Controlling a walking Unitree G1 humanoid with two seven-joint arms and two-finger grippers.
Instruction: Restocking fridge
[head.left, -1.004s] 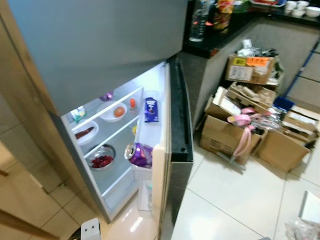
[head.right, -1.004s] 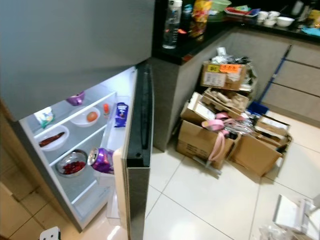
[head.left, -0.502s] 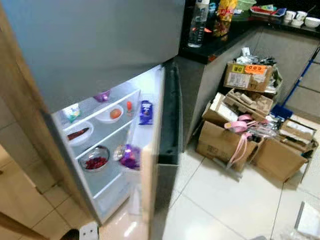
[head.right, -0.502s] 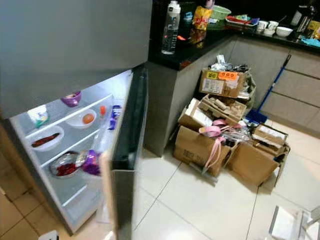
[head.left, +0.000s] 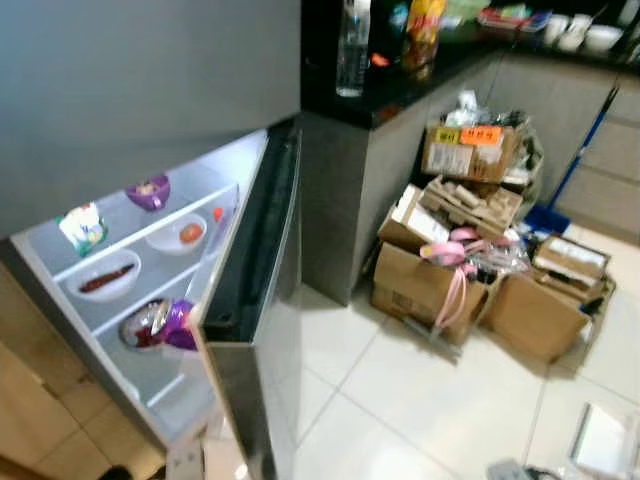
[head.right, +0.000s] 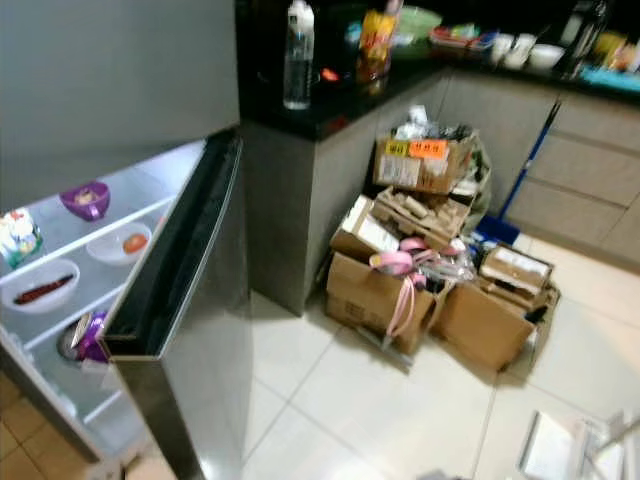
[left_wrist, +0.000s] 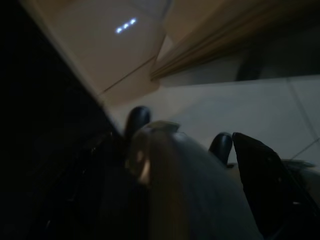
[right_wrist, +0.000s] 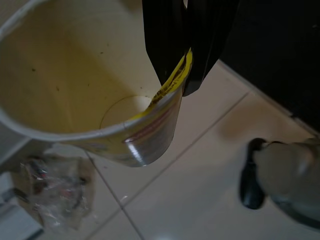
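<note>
Fridge (head.left: 150, 60) door (head.left: 255, 330) stands part open; shelves hold bowls (head.left: 105, 280) and a purple packet (head.left: 172, 325). Right pincer (right_wrist: 182, 75) grips the rim of an empty cup (right_wrist: 75, 90) over the floor. Left pincer's state cannot be told. Restocking appears unfinished.

The fridge door (head.left: 255, 330) is grey steel with a black seal; inside, beside it, sit a purple bowl (head.left: 148, 191), white bowls (head.left: 180, 234) and a purple packet (head.left: 176, 324); right of the fridge stand brown cardboard boxes (head.left: 420, 285), one with orange and yellow labels (head.left: 466, 135); the floor (head.left: 430, 400) is cream tile; the right claw (right_wrist: 187, 75) is black, pinching a pale yellow cup (right_wrist: 75, 85).
</note>
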